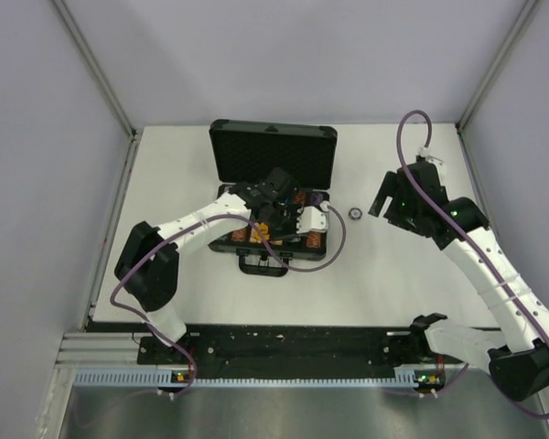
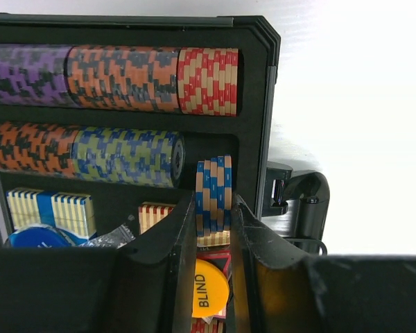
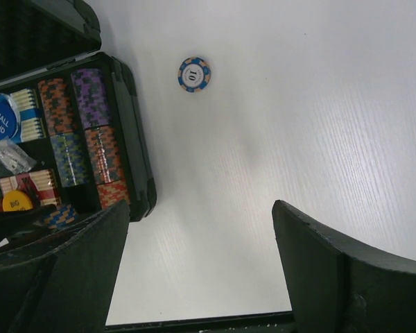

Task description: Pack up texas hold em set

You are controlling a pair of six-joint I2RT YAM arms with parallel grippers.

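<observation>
The black case [image 1: 273, 151] lies open mid-table, lid up at the back, and in the left wrist view its wall [image 2: 258, 104] frames rows of purple [image 2: 24, 75], orange [image 2: 121, 78] and red chips [image 2: 208, 81]. My left gripper [image 1: 273, 219] reaches into the case and is shut on a short stack of blue-and-tan chips [image 2: 214, 191], held on edge above a yellow BLIND button [image 2: 209, 286]. A loose blue chip [image 1: 355, 213] [image 3: 194, 74] lies on the table right of the case. Over the table further right, my right gripper [image 1: 391, 203] [image 3: 201, 229] hangs open and holds nothing.
A blue SMALL BLIND button [image 3: 0, 119] rests in the case's back part. The case handle [image 1: 261, 267] sticks out toward the arm bases. White walls close in the table at the back and both sides.
</observation>
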